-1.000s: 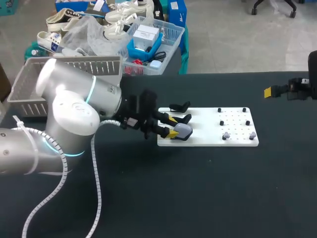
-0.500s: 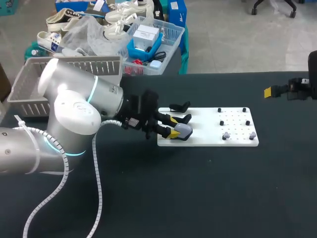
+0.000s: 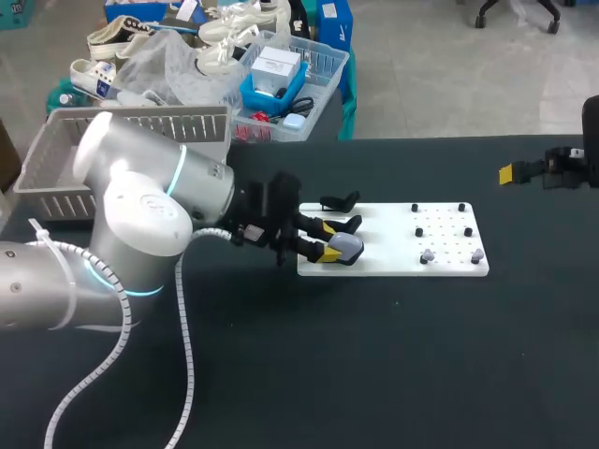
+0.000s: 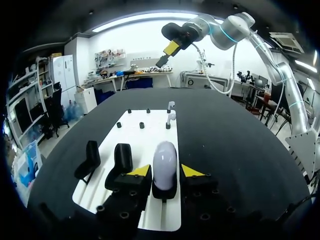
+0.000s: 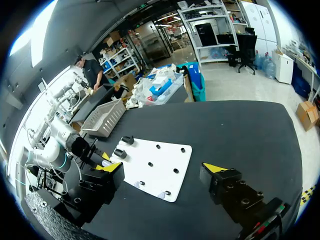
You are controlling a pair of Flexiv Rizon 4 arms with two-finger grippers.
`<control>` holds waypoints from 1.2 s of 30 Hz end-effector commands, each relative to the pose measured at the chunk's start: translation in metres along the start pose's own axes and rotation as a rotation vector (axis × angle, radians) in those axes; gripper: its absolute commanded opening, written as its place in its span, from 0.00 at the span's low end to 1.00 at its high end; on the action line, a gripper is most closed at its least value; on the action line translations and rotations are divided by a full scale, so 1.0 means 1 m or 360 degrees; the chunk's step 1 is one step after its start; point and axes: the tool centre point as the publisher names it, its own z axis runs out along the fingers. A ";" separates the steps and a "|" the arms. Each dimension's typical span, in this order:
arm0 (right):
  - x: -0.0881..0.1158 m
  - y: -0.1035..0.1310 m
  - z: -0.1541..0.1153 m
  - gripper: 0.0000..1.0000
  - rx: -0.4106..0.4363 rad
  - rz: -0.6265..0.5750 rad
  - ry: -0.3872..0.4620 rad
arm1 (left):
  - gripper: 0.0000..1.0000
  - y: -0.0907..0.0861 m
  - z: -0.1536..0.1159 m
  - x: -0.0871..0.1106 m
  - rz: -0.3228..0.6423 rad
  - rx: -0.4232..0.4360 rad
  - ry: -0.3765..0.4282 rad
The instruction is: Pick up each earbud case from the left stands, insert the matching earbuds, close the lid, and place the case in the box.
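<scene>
A grey earbud case [image 3: 348,245] [image 4: 165,161] sits upright on the nearest black stand at the left end of the white board [image 3: 393,245] [image 4: 145,130]. My left gripper [image 3: 329,240] [image 4: 166,172] is shut on it, one yellow tip pressing each side. Two empty black stands [image 3: 342,199] [image 4: 91,157] [image 4: 122,157] rise beside it. Two small grey earbuds [image 3: 427,255] [image 3: 477,253] [image 4: 171,117] sit on pegs at the board's far end. My right gripper [image 3: 510,174] [image 5: 165,169] hangs open, with nothing in it, off the board's right end.
A grey mesh basket [image 3: 56,159] [image 5: 105,117] stands at the table's back left, behind my left arm. Small black pegs [image 3: 418,230] dot the right half of the board. The dark tabletop [image 3: 374,355] stretches in front of the board.
My left gripper's fingers have closed slightly against the case. The left arm has barely shifted, and the right arm has not moved.
</scene>
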 end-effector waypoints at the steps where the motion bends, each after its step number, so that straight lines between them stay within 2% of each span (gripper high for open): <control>1: 0.000 0.002 -0.001 1.00 0.0011 0.0002 0.0003 | 0.36 0.001 0.003 0.000 0.0003 -0.0008 -0.0005; 2: 0.000 0.002 -0.001 1.00 0.0011 0.0002 0.0003 | 0.34 0.001 0.003 0.000 0.0003 -0.0007 -0.0006; 6: 0.000 0.002 -0.001 1.00 0.0011 0.0002 0.0003 | 0.00 0.001 0.005 0.001 -0.0001 0.0007 0.0001; 17: 0.000 0.002 -0.001 1.00 0.0011 0.0002 0.0003 | 0.00 0.001 -0.005 -0.004 -0.0052 -0.0003 -0.0028; 27: 0.000 0.002 -0.001 1.00 0.0011 0.0002 0.0003 | 0.00 0.006 -0.036 -0.036 -0.0075 -0.0071 -0.0198; 36: 0.000 0.002 -0.001 1.00 0.0011 0.0002 0.0003 | 0.00 -0.014 -0.068 -0.067 -0.0023 -0.0066 -0.0393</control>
